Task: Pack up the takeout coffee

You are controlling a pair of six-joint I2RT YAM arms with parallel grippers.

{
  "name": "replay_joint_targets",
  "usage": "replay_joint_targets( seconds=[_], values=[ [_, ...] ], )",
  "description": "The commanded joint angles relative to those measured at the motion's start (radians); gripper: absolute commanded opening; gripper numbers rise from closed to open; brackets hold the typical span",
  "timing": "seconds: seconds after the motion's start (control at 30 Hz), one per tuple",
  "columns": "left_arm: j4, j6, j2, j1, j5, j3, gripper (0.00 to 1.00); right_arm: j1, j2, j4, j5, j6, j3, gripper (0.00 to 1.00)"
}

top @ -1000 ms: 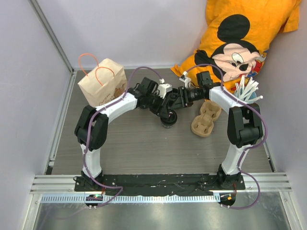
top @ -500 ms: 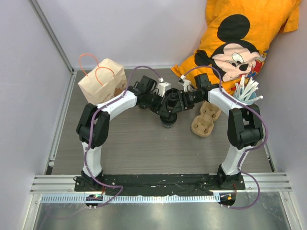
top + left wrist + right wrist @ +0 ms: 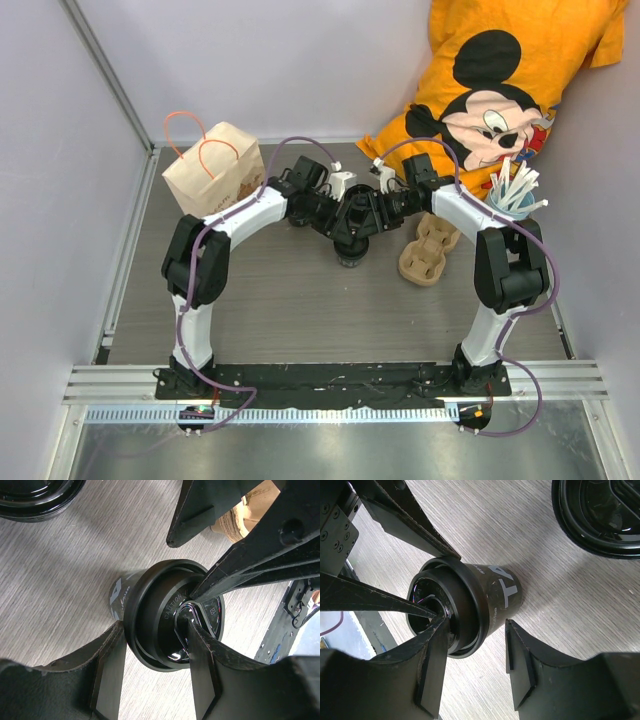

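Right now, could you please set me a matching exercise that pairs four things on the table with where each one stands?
Things:
1. brown paper bag
2. black coffee cup
3. pulp cup carrier
4. blue cup of straws

Places:
A. far right edge
B. middle, lid on
C. far left, upright
D. just right of the middle

Pairs: 1-C; 2-B; 3-D; 4-A
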Motion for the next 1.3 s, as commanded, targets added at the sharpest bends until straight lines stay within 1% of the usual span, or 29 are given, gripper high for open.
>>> replay_joint_targets(
  seconds=[0.0, 0.03, 0.07, 0.1, 0.33, 0.37, 0.4, 0.47, 0.5, 0.67, 1.1, 1.27],
  values=[
    [-0.273, 0.107, 0.144, -0.008, -0.273, -0.087, 0.12, 0.012, -0.042, -0.005, 0.029, -0.022, 0.002, 0.53],
    [-0.274, 0.107, 0.139, -0.006, -0.273, -0.085, 0.18, 0.013, -0.04, -0.005, 0.029, -0.022, 0.002, 0.53],
    [-0.277, 0.108, 0.138, -0.006, -0.27, -0.081, 0.2, 0.013, -0.039, -0.005, 0.026, -0.021, 0.005, 0.53],
    [-0.279, 0.108, 0.136, -0.002, -0.267, -0.073, 0.25, 0.013, -0.039, -0.005, 0.025, -0.021, 0.004, 0.53],
    [-0.289, 0.11, 0.116, 0.007, -0.242, -0.044, 0.41, 0.015, -0.04, -0.007, 0.025, -0.016, 0.021, 0.53],
    [-0.292, 0.111, 0.112, 0.009, -0.239, -0.038, 0.44, 0.015, -0.04, -0.007, 0.025, -0.016, 0.024, 0.53],
    [-0.296, 0.113, 0.113, 0.01, -0.236, -0.033, 0.49, 0.015, -0.04, -0.008, 0.026, -0.016, 0.024, 0.53],
    [-0.302, 0.114, 0.11, 0.012, -0.234, -0.018, 0.54, 0.015, -0.042, -0.012, 0.028, -0.016, 0.028, 0.53],
    [-0.303, 0.114, 0.107, 0.014, -0.233, -0.016, 0.59, 0.015, -0.042, -0.012, 0.028, -0.016, 0.03, 0.53],
    [-0.308, 0.114, 0.113, 0.015, -0.236, 0.007, 0.7, 0.015, -0.045, -0.013, 0.035, -0.014, 0.034, 0.54],
    [-0.322, 0.107, 0.141, 0.03, -0.234, 0.077, 0.74, 0.013, -0.014, -0.018, 0.077, -0.007, 0.065, 0.56],
    [-0.332, 0.107, 0.149, 0.05, -0.216, 0.137, 0.74, 0.012, 0.006, -0.019, 0.063, -0.004, 0.082, 0.56]
  ],
)
